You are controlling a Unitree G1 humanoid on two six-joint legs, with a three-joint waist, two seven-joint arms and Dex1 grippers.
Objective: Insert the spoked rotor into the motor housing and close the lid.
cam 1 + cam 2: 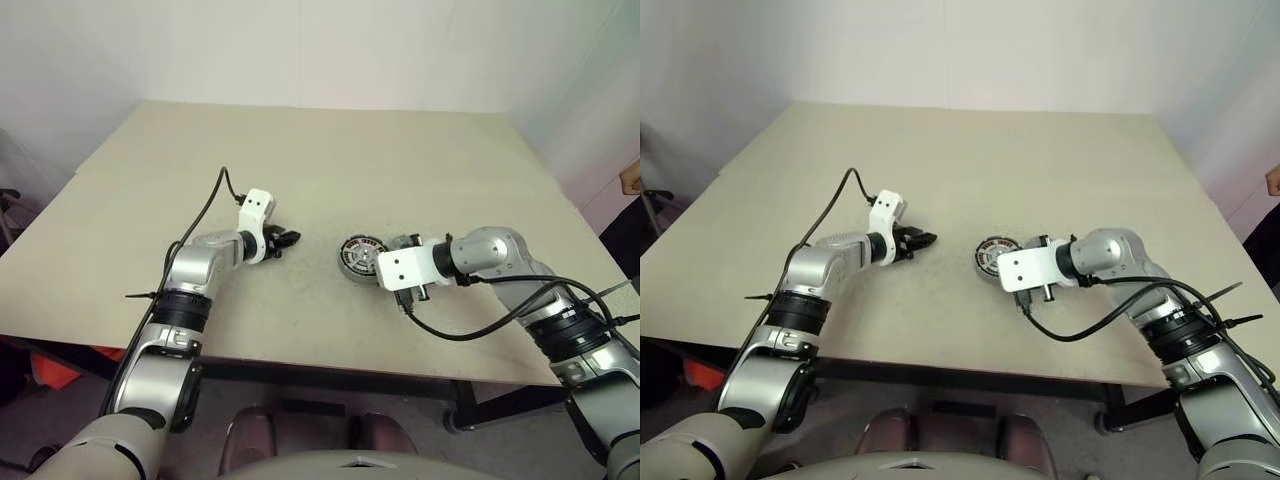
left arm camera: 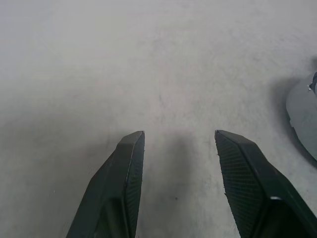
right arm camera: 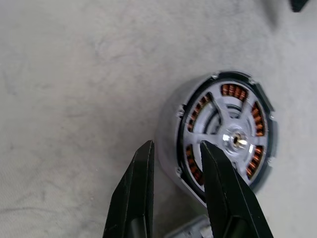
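Observation:
The motor housing [image 3: 171, 124] is a squat silver ring standing near the middle of the table [image 1: 330, 160]. Copper windings show inside it. The spoked rotor [image 3: 237, 140] lies inside the housing, its hub facing up. My right gripper [image 3: 177, 145] points steeply down over the housing's near rim. It is open, with one finger outside the wall and the other over the rotor, and a gap on each side of the wall. My left gripper [image 1: 288, 239] hovers open and empty over bare table, to the left of the housing [image 1: 358, 255]. A grey metal part, likely the lid, is partly in view beside the housing.
A rounded grey shape [image 2: 303, 119] sits at the edge of the left wrist view; I cannot tell what it is. Black cables trail from both wrists. A person's hand [image 1: 631, 181] shows past the table's right side. Walls stand close behind the table.

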